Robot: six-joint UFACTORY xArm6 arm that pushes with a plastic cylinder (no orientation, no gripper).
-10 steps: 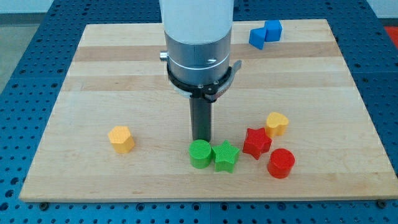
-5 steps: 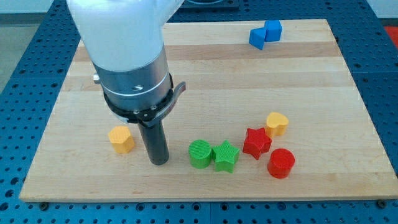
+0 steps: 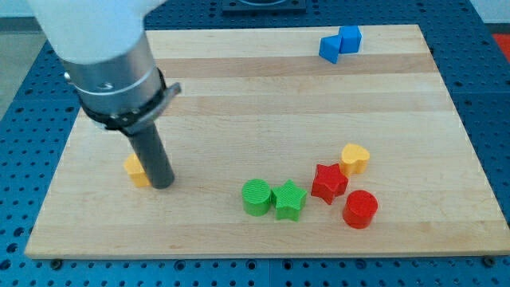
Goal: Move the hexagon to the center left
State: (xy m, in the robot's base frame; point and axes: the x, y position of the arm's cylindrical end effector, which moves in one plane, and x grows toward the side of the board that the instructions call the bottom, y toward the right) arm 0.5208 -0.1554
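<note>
The orange hexagon block (image 3: 135, 170) lies near the board's left side, below mid-height, partly hidden behind my rod. My tip (image 3: 162, 184) rests on the board right against the hexagon's right side. The arm's white and grey body fills the view's upper left.
A green cylinder (image 3: 256, 197) and a green star (image 3: 289, 200) sit side by side at bottom centre. A red star (image 3: 328, 182), a red cylinder (image 3: 359, 209) and a yellow heart-like block (image 3: 355, 159) cluster at lower right. Two blue blocks (image 3: 339, 43) sit at the top right. The wooden board (image 3: 239, 96) has edges all round.
My tip has swept left from just above the green cylinder to the hexagon's right side. The hexagon has shifted a little to the left. The other blocks have not moved.
</note>
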